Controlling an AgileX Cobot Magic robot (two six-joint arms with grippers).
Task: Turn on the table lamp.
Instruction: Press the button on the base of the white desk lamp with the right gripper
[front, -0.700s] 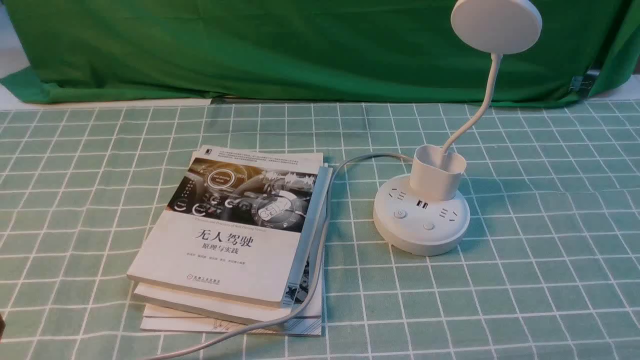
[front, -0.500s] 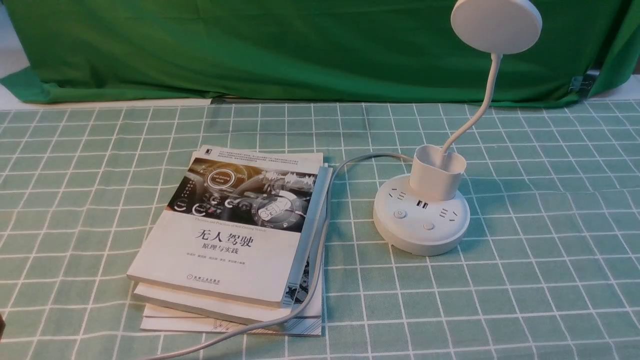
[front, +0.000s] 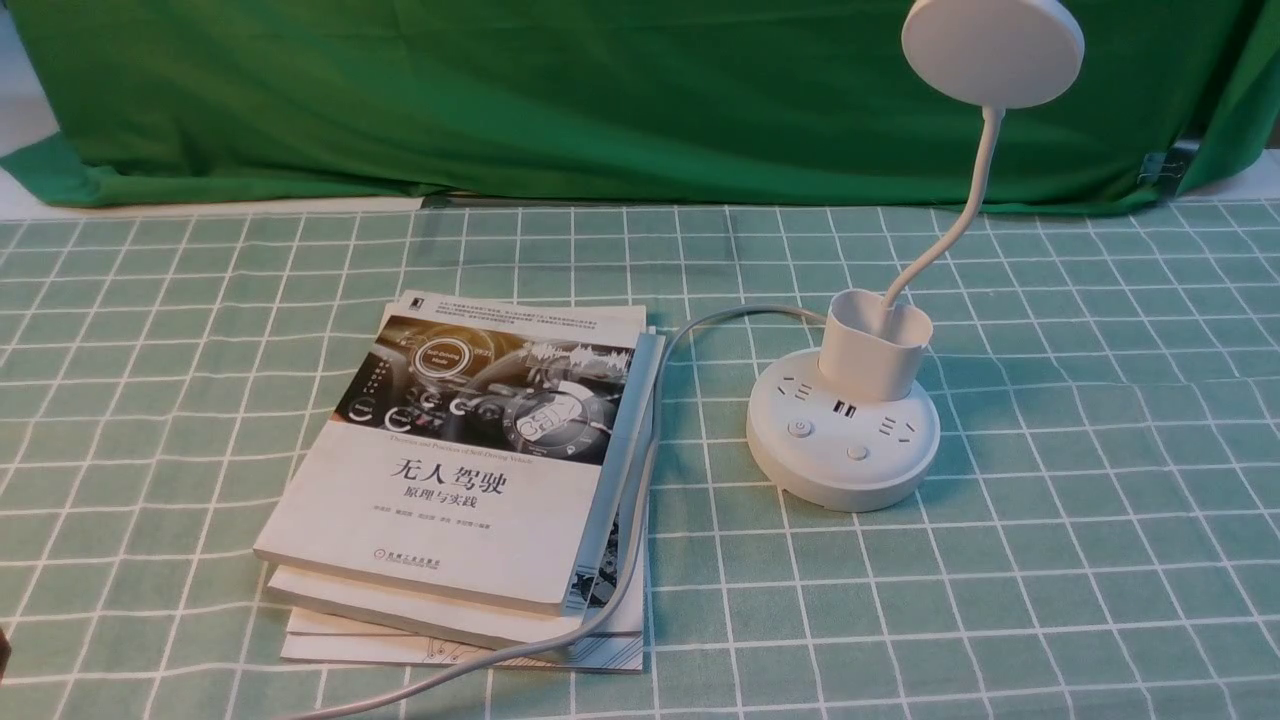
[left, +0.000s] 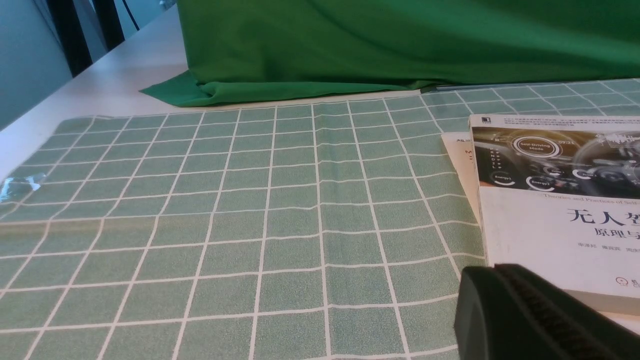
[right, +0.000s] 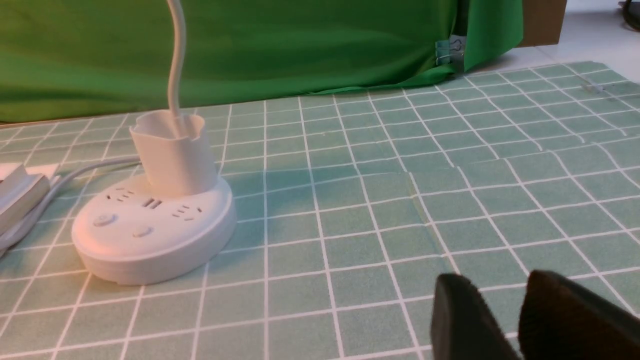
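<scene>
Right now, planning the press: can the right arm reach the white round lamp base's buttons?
Likely yes: only green checked cloth lies between the right end effector and the white round lamp base.

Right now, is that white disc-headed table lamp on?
Apparently off: the white table lamp casts no glow; its disc head looks dull.

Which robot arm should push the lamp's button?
Probably the right. The white disc-headed table lamp stands on the robot's right side, and the right wrist view shows its buttons well to the left of the right fingers. The left fingers face the stack of white books instead.
</scene>
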